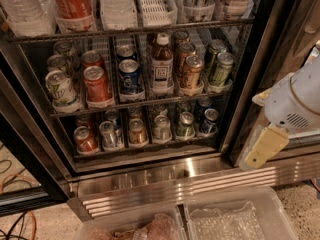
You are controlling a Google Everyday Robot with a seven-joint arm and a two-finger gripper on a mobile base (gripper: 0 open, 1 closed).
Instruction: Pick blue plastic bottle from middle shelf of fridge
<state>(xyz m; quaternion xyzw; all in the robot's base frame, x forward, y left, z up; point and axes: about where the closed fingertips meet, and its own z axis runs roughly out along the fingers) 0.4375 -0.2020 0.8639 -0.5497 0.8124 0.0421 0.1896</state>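
The blue plastic bottle (161, 64) stands upright in the middle of the middle shelf (107, 105). It has a white cap, dark contents and a pale label, and it is taller than the cans on either side. The fridge (175, 180) is open, with its black frame and steel base in view. My gripper (260, 125) is at the right edge of the view, in front of the right door frame. It is well to the right of the bottle and lower than it. Its pale yellow fingers (263, 149) stand apart and hold nothing.
A blue soda can (130, 76), a red can (96, 84) and bronze and green cans (192, 72) flank the bottle. The lower shelf holds several cans (162, 128). Large bottles (72, 4) stand on the top shelf. Two clear plastic bins (240, 216) sit on the floor in front.
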